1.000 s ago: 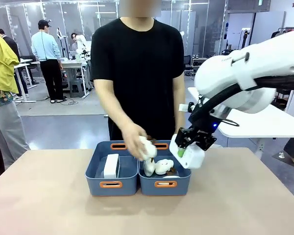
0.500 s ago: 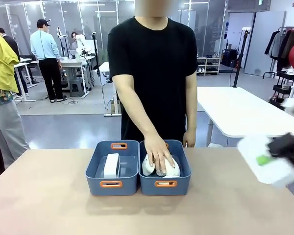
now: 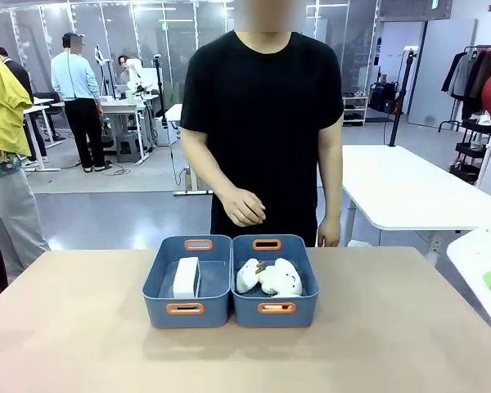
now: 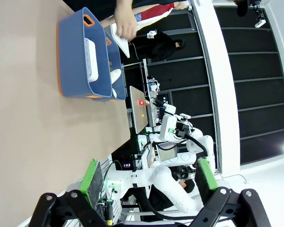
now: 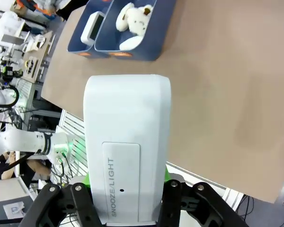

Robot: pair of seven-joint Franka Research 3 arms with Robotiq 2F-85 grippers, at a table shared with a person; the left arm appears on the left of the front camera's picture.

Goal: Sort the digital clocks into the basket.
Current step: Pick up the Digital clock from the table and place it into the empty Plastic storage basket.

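Two clocks: you have the held clock (image 5: 127,142) in your right gripper (image 5: 127,182), and the second clock (image 3: 186,277) sits in the basket (image 3: 209,313).
Held clock: it rises straight out from between the right gripper's fingers. The face printed SNOOZE/LIGHT is turned to the wrist camera. It's up in the air, touching nothing but the gripper.
Right gripper: it's clamped on the clock's lower end, with a sliver of green pad peeking out on each side.
Second clock: it stands on edge inside the basket, well apart from your right gripper and off to that gripper's left. From your left gripper (image 4: 147,177) it's far out beyond the fingertips.
Basket: blue with orange-rimmed handle slots, it stands side by side with the second bin (image 3: 299,311), walls touching. Of the pair, it's the one farther from your right gripper.
Second bin: it lies between the basket and your right gripper, and the plush toys (image 3: 270,278) are piled inside it.
Left gripper: the jaws are spread wide, with nothing between the green pads. It's off the table, and both bins are well ahead of it.
Person's hand (image 3: 244,206): loosely curled, it hangs above the far rims of the bins, touching neither. It's well apart from both of your grippers.
Table (image 3: 82,344): its tan top runs from under the bins out toward your right gripper.
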